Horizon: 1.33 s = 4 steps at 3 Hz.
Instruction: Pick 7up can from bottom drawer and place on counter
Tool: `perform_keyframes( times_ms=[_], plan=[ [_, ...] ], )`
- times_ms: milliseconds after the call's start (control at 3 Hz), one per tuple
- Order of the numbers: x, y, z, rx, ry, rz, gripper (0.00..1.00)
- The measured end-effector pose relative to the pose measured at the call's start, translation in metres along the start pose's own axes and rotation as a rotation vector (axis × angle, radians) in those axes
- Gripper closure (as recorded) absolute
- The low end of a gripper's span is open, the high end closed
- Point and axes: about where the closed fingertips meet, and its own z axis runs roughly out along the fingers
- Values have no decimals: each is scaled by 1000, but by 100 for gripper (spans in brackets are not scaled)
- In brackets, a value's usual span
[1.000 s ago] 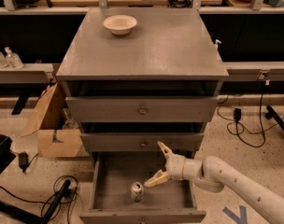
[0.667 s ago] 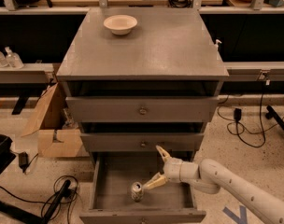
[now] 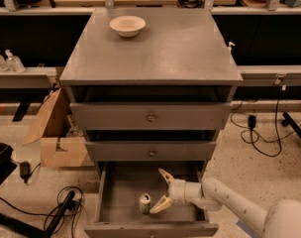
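Note:
The 7up can (image 3: 145, 203) stands upright in the open bottom drawer (image 3: 121, 192), near its front middle. My gripper (image 3: 161, 190) is inside the drawer just right of the can, open, with one finger up toward the drawer's back and the other low beside the can. It holds nothing. My white arm comes in from the lower right. The grey counter (image 3: 175, 48) is the cabinet's top.
A cream bowl (image 3: 127, 26) sits at the counter's back left. The two upper drawer fronts (image 3: 150, 116) are pulled slightly out. A cardboard box (image 3: 54, 133) and cables lie on the floor to the left; more cables lie to the right.
My gripper has moved down into the drawer. The can has not moved.

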Motion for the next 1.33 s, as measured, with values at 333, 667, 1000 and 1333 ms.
perform_keyframes(
  times_ms=[333, 667, 1000, 1333],
  plan=[
    [36, 7, 21, -35, -25, -1, 0],
    [64, 11, 39, -52, -41, 4, 0],
    [83, 10, 54, -67, -39, 3, 0],
    [103, 10, 71, -83, -32, 10, 0]
  ],
)
